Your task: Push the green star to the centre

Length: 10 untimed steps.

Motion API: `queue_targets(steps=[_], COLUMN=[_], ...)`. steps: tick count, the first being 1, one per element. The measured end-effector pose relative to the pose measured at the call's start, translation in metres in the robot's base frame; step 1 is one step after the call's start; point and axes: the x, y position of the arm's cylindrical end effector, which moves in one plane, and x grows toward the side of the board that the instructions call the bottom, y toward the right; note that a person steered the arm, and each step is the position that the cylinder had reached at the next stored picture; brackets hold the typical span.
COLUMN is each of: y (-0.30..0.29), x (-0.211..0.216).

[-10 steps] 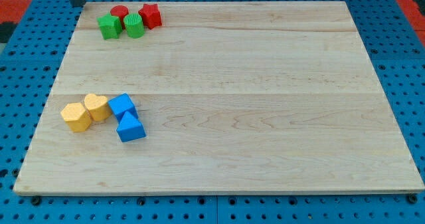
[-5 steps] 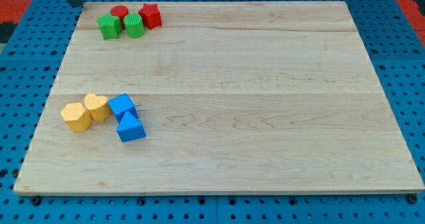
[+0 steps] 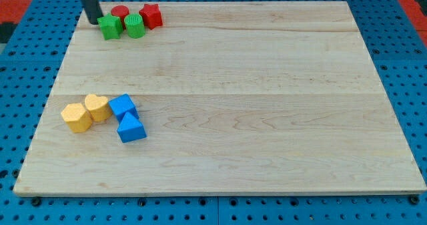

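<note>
The green star (image 3: 110, 26) sits near the top left corner of the wooden board (image 3: 267, 105). A green cylinder (image 3: 135, 25) stands just to its right. My tip (image 3: 94, 21) is on the board right next to the star's upper left side; whether it touches the star I cannot tell. The dark rod rises from the tip to the view's top edge.
A red cylinder (image 3: 120, 13) and a red star (image 3: 151, 15) sit just above and right of the green blocks. At the left, two yellow blocks (image 3: 77, 117) (image 3: 97, 107) and two blue blocks (image 3: 123, 106) (image 3: 131, 127) form a cluster.
The rod has moved right and down from beyond the board's top left corner to beside the green star. No block has moved.
</note>
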Motion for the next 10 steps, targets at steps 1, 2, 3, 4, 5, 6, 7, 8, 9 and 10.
queue_targets(steps=[1,2,3,4,5,6,7,8,9,10], y=[0.042,0.087,0.100,0.096,0.162,0.134,0.126,0.108,0.129,0.157], x=[0.034,0.061,0.093,0.127,0.127,0.131,0.120,0.117,0.116,0.097])
